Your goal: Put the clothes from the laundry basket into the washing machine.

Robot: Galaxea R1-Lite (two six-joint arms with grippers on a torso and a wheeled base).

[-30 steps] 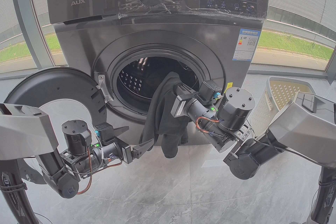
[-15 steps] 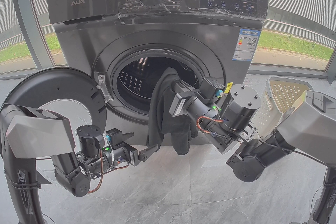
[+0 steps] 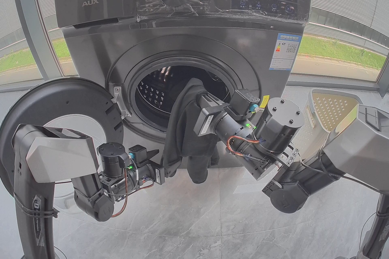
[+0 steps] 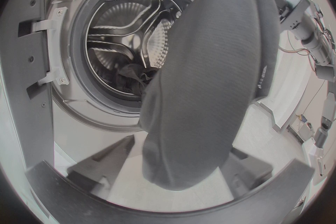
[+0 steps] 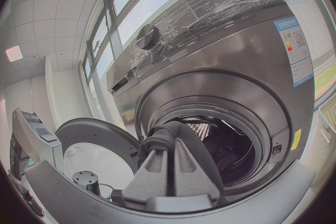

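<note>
Your right gripper (image 5: 170,146) is clamped tight on the top fold of a dark garment (image 3: 184,126), held at the mouth of the washing machine (image 3: 121,41). The cloth hangs from there past the opening's lower rim. Your left gripper (image 4: 175,163) is spread wide below, with the garment's hanging end between its fingers. The laundry basket (image 3: 328,110) stands to the machine's right. A blue-edged label (image 3: 285,51) and a yellow sticker (image 3: 264,101) sit on the front; their print is too small to read.
</note>
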